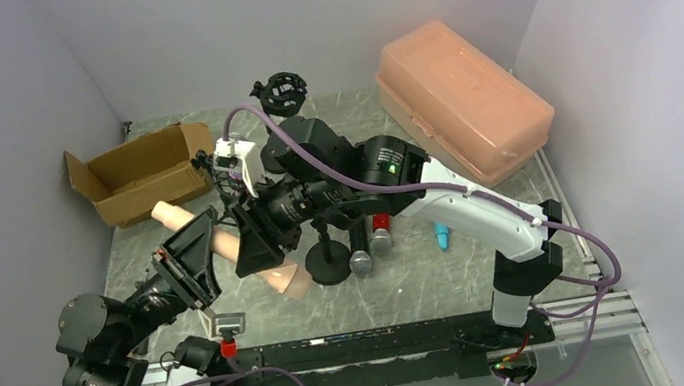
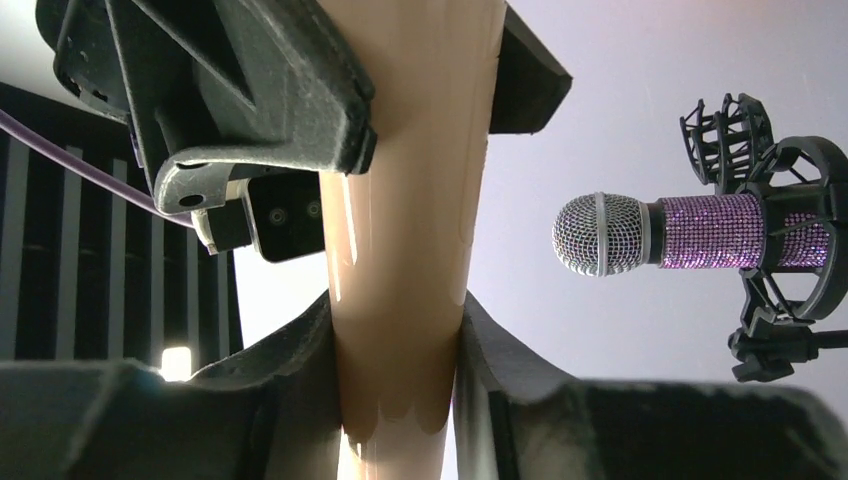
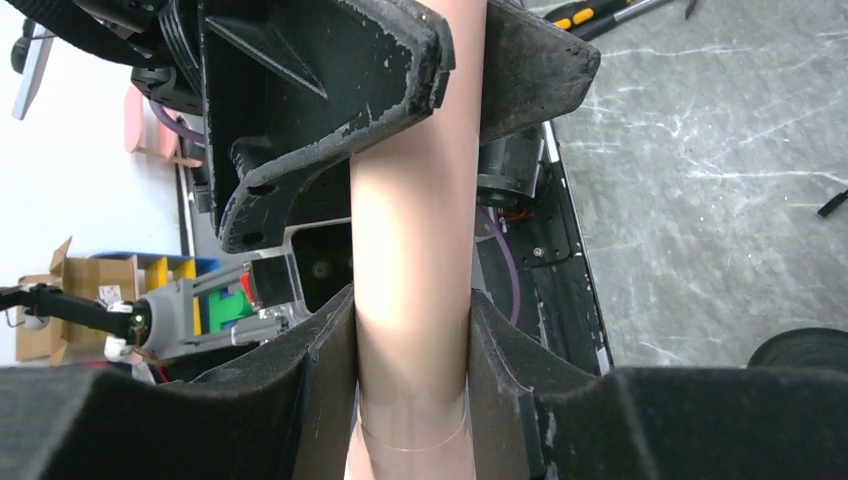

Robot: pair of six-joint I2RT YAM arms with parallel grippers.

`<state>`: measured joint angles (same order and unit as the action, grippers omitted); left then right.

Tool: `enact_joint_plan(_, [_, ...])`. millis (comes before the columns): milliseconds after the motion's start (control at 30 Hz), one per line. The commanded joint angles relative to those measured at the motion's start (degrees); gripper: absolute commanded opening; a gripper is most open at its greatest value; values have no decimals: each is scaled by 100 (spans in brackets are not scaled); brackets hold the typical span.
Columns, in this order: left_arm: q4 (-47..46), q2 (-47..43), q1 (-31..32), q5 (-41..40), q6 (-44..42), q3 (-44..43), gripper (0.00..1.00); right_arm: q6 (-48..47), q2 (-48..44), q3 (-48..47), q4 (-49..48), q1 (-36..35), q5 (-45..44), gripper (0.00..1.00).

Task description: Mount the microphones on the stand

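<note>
Both grippers hold the peach-beige microphone (image 1: 224, 242), which hangs tilted above the table's left middle. My left gripper (image 1: 200, 256) is shut on it, its jaws pressing both sides of the body (image 2: 400, 250). My right gripper (image 1: 258, 237) is shut on the same body (image 3: 412, 250), close beside the left one. The stand (image 1: 332, 269) rises just right of them, with an empty shock mount (image 1: 281, 92) at its top. A glittery purple microphone (image 2: 700, 232) sits clamped in a stand mount (image 2: 800, 235). On the table by the base lie a red microphone (image 1: 381, 224) and a light blue one (image 1: 443, 235).
An open cardboard box (image 1: 138, 171) stands at the back left. A peach plastic case (image 1: 461, 100) stands at the back right. Another silver mesh head (image 1: 361, 263) lies beside the stand's base. Walls close in the table on three sides.
</note>
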<state>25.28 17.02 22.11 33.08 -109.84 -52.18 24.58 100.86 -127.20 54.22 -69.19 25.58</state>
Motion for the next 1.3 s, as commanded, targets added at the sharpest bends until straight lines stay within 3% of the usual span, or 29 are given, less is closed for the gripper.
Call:
enact_joint_plan(0, [253,-57,30,36,289,-254,5,-232,29,-477,-204,36,-240,16])
enact_joint_plan(67, [314,-58,30,-50,445,-266,0,-295,11,-649,-192,52,-396,38])
enact_joint_plan(167, [338,-31,30,-187,1365,-374,0,-494,-140,-923,-165,71,-912,71])
enact_joint_plan(300, [488,213,30,-417,4020,-870,0,-998,-863,-762,-537,90,-1800,99])
enact_joint_plan(467, [1243,891,30,-135,6744,-1702,0,-1544,-1726,-17,-1097,184,-2536,100])
enact_joint_plan(667, [63,979,30,358,9508,-1529,0,-1962,-2454,982,-1566,197,-2849,100])
enact_joint_plan(833, [-491,1342,30,573,10574,-1591,0,-2113,-2954,2186,-2432,202,-2024,100])
enact_joint_plan(1000, [-1303,1611,30,1197,11495,-1324,0,-2061,-2593,2376,-3104,189,-1220,100])
enact_joint_plan(1267, [-1433,1753,30,1591,11446,-949,0,-1979,-2575,2991,-4782,145,-1106,99])
